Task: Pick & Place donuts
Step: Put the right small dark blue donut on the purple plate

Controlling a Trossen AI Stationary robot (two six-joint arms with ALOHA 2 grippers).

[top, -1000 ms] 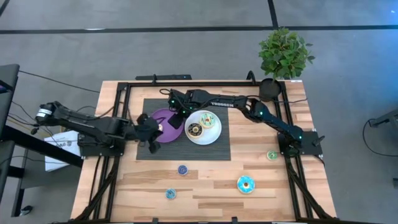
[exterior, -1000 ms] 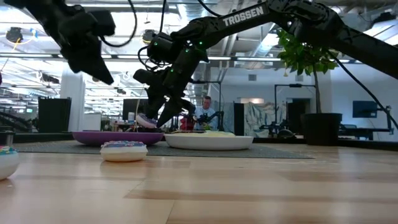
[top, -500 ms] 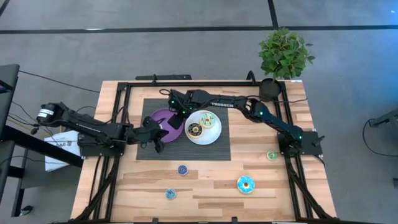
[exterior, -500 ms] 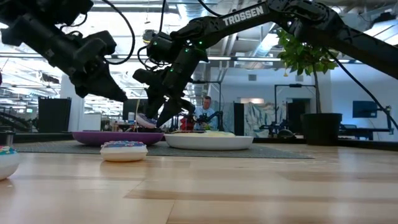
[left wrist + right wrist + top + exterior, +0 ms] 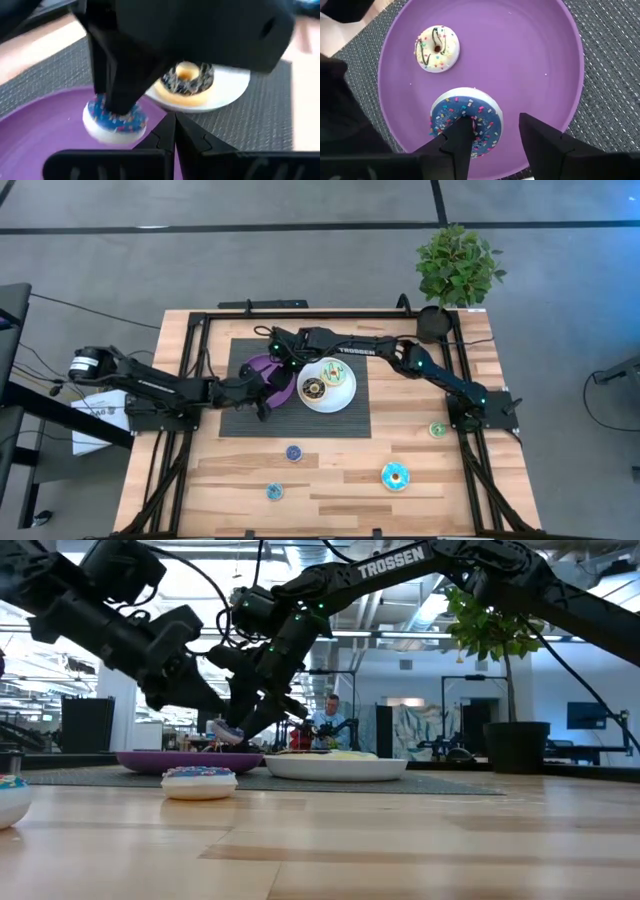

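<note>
Right wrist view shows our right gripper over the purple plate, its fingers partly open with one tip over the hole of the blue sprinkled donut and the other outside its rim. We judge this straddle suits setting the ring down or lifting it by its wall; whether the fingers pinch it we cannot tell. The donut sits just ahead of the tips, near the plate's closer edge, so little rim room lies on that side. Further ahead, well apart, lies a cream donut, with bare purple between.

Our left gripper, fingers pressed together and holding nothing, hangs just beside the same donut, crowding that flank. Beyond it the white plate carries a dark-iced donut.
</note>
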